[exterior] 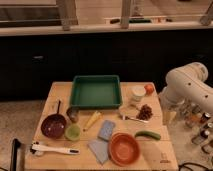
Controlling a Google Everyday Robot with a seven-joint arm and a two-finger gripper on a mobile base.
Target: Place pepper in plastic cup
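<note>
The gripper (169, 114) hangs under the white arm (187, 85) at the table's (60, 92) right edge. I cannot tell how far open it is or whether it holds anything. The pepper (148, 135) lies flat on the table near it, toward the front, just right of the orange bowl (124, 149). The cup (73, 132) stands well apart on the left, beside the purple bowl (53, 125).
</note>
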